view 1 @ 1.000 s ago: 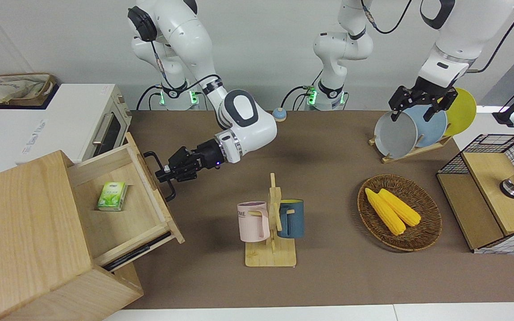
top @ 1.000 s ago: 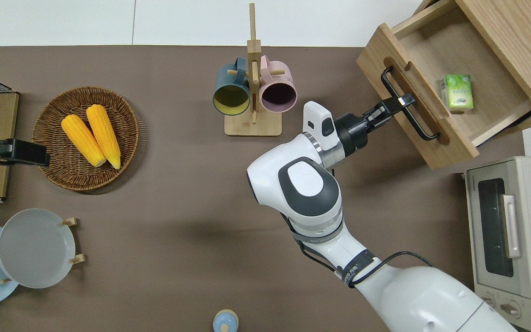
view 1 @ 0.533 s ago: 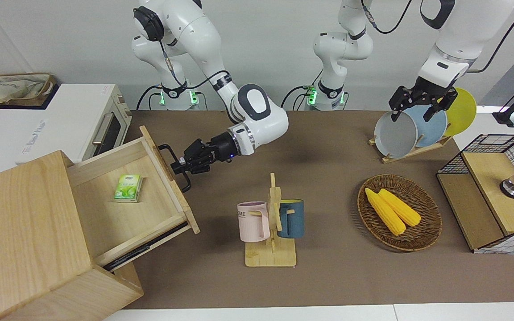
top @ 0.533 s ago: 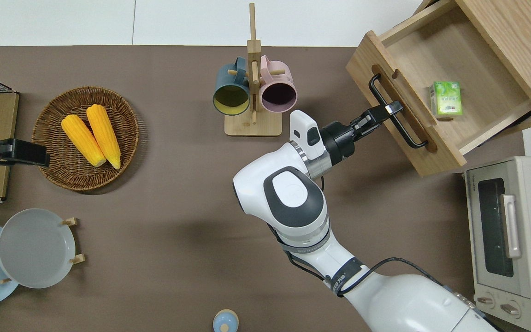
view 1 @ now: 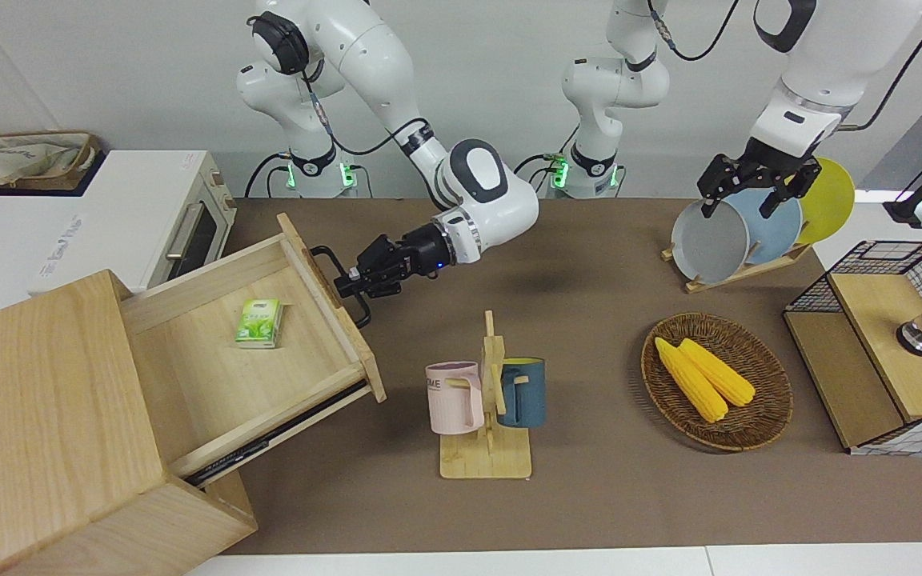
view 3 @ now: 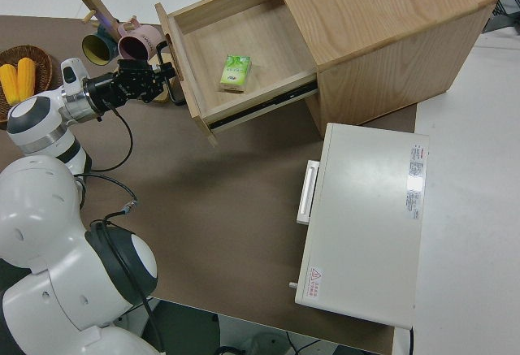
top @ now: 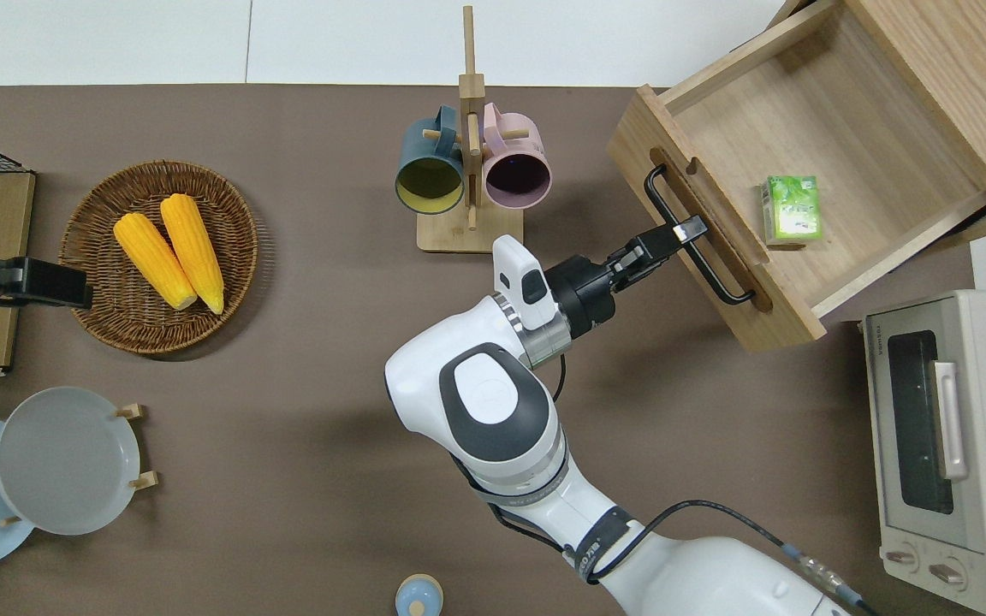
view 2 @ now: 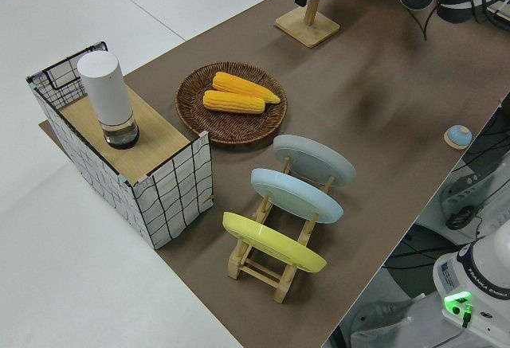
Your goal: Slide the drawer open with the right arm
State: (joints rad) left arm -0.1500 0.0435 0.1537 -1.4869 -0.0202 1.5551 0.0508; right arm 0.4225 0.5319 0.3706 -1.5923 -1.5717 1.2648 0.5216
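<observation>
Front view: the right arm [view 1: 461,192] reaches toward its own end of the worktop [view 1: 589,496], and its hand [view 1: 351,282] is pinching the black bar handle [view 1: 341,286] of the drawer [view 1: 269,364]. The drawer stands pulled well out of the pale wooden cabinet [view 1: 45,416], and a small green packet [view 1: 259,323] lies on its floor. A white toaster oven [view 1: 133,220] sits nearer to the robots than the cabinet. The left arm is parked; its hand [view 1: 753,188] is wide open.

Overhead view: the right hand [top: 683,233] grips the handle [top: 698,236] about midway along the bar. The drawer [top: 801,184] juts at a slant from the cabinet [top: 964,60], with the packet [top: 791,210] inside it. A mug stand [top: 469,171] with a pink and a blue mug is near the drawer front, toward the left arm's end.

Left side view: a wicker basket [view 2: 191,105] holds two corn cobs [view 2: 235,95], and a plate rack [view 2: 279,272] stands nearby.

Right side view: the right hand [view 3: 162,77] clamps the handle at the drawer's [view 3: 236,71] front panel.
</observation>
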